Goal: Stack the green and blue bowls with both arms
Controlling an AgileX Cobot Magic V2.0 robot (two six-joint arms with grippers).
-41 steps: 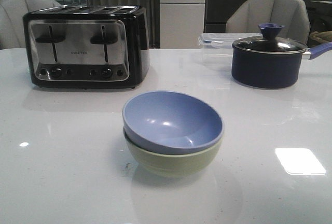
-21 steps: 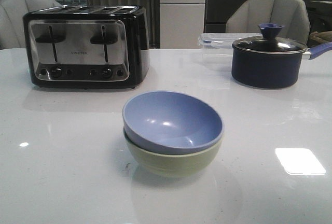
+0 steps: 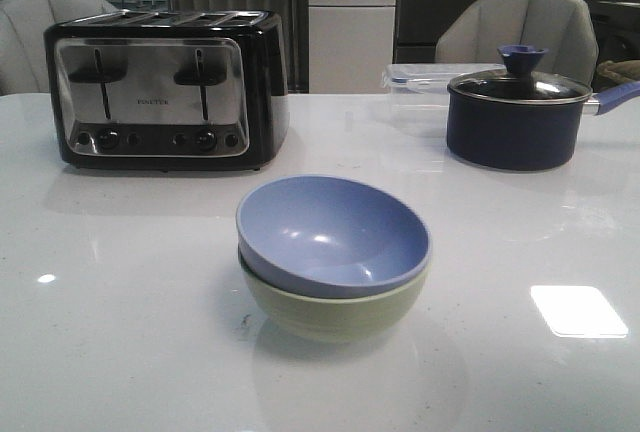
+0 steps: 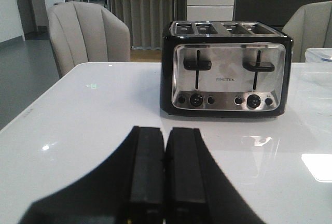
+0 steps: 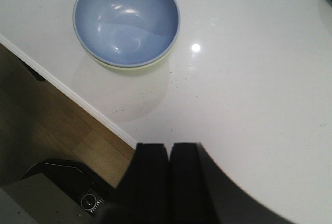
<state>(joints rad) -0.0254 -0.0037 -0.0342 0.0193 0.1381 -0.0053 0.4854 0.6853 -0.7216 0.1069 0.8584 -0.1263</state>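
Observation:
The blue bowl (image 3: pixel 335 232) sits nested inside the green bowl (image 3: pixel 335 310) in the middle of the white table. In the right wrist view the blue bowl (image 5: pixel 126 19) shows from above, with a thin edge of the green bowl (image 5: pixel 129 65) under it. My right gripper (image 5: pixel 169 149) is shut and empty, above the table and well apart from the bowls. My left gripper (image 4: pixel 165 133) is shut and empty, low over the table facing the toaster. Neither gripper shows in the front view.
A black and steel toaster (image 3: pixel 165 87) stands at the back left. A dark navy lidded pot (image 3: pixel 518 112) and a clear plastic container (image 3: pixel 420 87) stand at the back right. The table's near edge (image 5: pixel 78 99) runs close to the bowls.

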